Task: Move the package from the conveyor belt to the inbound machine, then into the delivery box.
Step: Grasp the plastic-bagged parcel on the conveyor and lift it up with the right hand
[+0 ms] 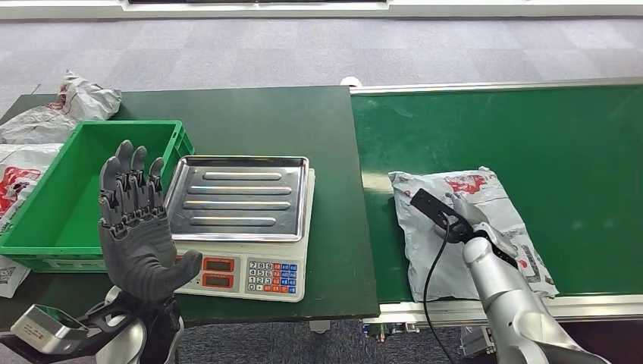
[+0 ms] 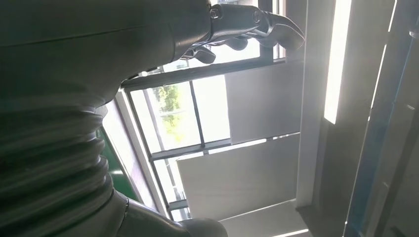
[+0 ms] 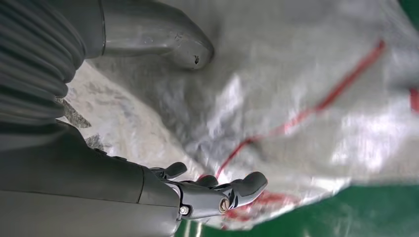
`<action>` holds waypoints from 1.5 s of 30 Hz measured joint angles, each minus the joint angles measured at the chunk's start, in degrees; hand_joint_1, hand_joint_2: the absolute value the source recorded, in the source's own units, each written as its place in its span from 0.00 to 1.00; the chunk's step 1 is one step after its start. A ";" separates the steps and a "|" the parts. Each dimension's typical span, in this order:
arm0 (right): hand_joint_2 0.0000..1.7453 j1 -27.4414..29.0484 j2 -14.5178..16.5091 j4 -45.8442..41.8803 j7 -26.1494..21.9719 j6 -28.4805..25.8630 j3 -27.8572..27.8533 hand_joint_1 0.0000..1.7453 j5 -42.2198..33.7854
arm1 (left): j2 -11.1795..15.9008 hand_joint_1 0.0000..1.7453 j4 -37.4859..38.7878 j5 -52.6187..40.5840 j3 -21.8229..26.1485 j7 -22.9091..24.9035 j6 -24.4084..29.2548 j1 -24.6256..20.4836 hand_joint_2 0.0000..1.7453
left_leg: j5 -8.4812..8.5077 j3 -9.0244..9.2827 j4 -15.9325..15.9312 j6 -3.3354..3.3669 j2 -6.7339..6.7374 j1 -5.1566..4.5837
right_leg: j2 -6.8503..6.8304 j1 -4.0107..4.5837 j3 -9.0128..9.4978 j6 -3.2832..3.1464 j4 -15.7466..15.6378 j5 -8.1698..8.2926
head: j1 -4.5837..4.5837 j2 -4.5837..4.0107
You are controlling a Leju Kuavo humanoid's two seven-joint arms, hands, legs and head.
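Head view. One grey package (image 1: 466, 231) with red print is seen lying flat on the green conveyor belt (image 1: 576, 152), near its front rail and close to its left end. The right hand (image 1: 464, 214) is laid over the middle of the package; whether the fingers are closed on it cannot be told here. One scale (image 1: 246, 273) with a ribbed steel tray (image 1: 239, 196) is stood on the dark green bench (image 1: 303, 121), just left of the belt. One green crate (image 1: 72, 201), open at the top, is set touching the left edge of the scale. The left hand (image 1: 136, 227) is held upright, palm forward, fingers spread and empty, in front of the gap between crate and scale. Two further grey bags (image 1: 64, 110) are heaped at the left end of the bench, behind and beside the crate. Bare belt is left to the right of and behind the package.

Left wrist view. The left hand (image 2: 237, 29) is shown against window panes, with nothing held.

Right wrist view. The thumb (image 3: 163, 37) and the darker fingers (image 3: 232, 192) of the right hand are spread apart over the crinkled package (image 3: 306, 98); no grasp is closed. Green belt is visible past the package's edge.
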 joint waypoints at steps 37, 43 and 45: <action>1.00 -0.78 -1.84 3.40 -11.87 12.61 22.71 1.00 -0.96 | 0.97 0.00 -2.46 0.71 0.42 -0.02 7.41 2.24 1.00 | 0.00 0.00 0.00 0.00 0.01 -0.01 | 0.02 -0.01 0.01 0.00 0.00 0.00 | 0.00 0.00; 1.00 -1.49 -1.60 3.14 -10.34 6.63 23.09 1.00 -3.74 | 1.00 0.00 -3.74 0.61 0.42 0.00 8.94 3.43 1.00 | 0.00 -0.03 0.00 0.00 0.01 0.00 | 0.01 -0.02 0.01 0.00 0.00 0.00 | 0.00 0.00; 1.00 -1.97 -1.19 2.22 -8.63 1.13 23.12 1.00 -5.27 | 1.00 0.00 -4.61 0.50 0.42 0.00 9.58 4.25 1.00 | 0.00 -0.03 0.00 0.00 0.03 0.00 | 0.02 -0.02 0.00 0.00 0.00 0.00 | 0.00 0.00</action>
